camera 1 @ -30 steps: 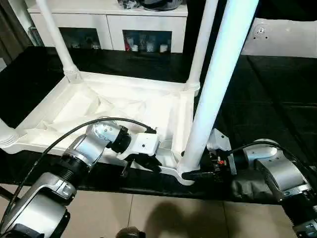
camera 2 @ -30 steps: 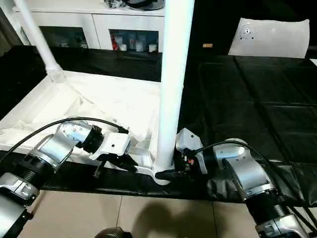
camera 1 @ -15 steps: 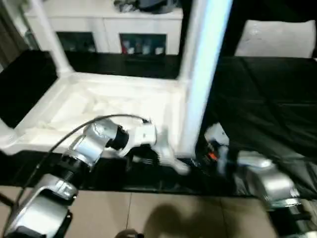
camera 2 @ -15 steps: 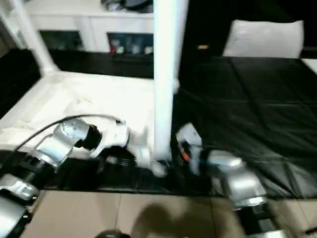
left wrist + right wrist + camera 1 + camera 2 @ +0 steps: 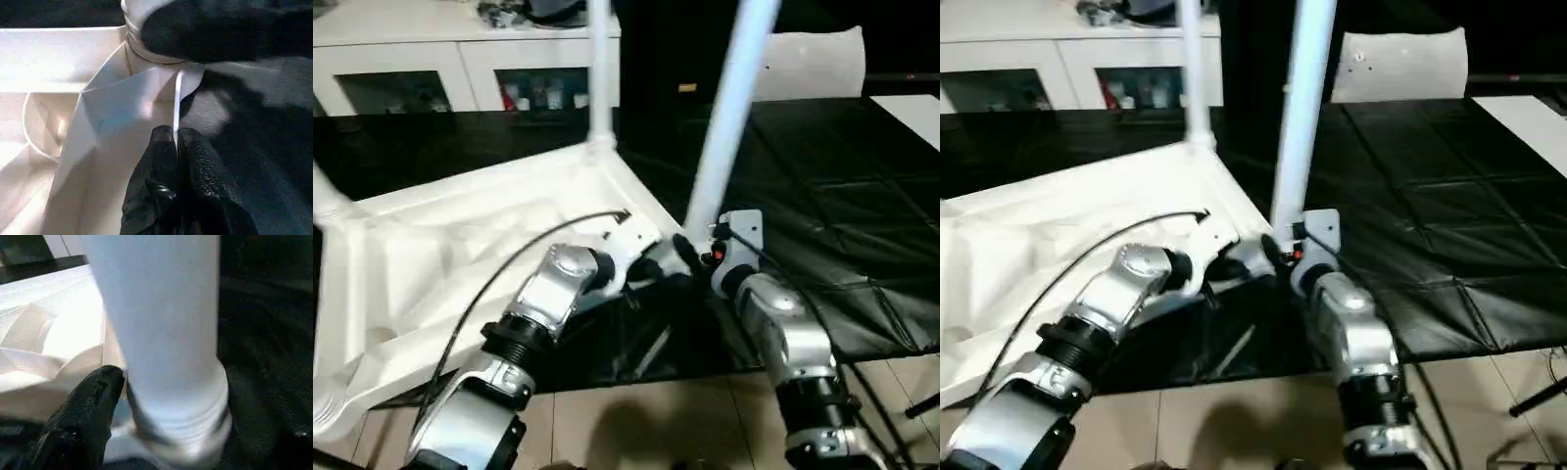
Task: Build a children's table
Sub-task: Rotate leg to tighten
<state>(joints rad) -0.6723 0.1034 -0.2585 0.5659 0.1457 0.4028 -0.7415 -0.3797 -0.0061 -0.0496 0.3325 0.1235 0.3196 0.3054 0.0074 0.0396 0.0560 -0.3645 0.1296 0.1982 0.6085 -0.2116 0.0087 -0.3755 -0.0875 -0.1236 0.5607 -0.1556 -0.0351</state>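
Children's table (image 5: 460,245) lies upside down on the black-covered counter (image 5: 822,215), its ribbed underside facing up and white tube legs standing out of the corner sockets; the nearest leg (image 5: 729,108) rises just ahead of both hands, and a farther leg (image 5: 599,69) stands beyond them. The left hand (image 5: 176,142) is pinched together on the thin raised rim at the near corner, right beside the socket that carries the nearest leg. The right hand (image 5: 690,250) sits at the foot of that leg, one black finger (image 5: 83,421) against the collar where the tube meets the socket; whether it actually clamps the tube I cannot tell. As a judgement, this is hollow moulded plastic: light, fairly stiff in the tabletop thanks to the ribs, but smooth and slippery, and the long legs give plenty of leverage to rock or pop a socket joint. The rim is thin and may flex under a pinch. Better purchase seems low on the leg near the collar, or at the thick corner.
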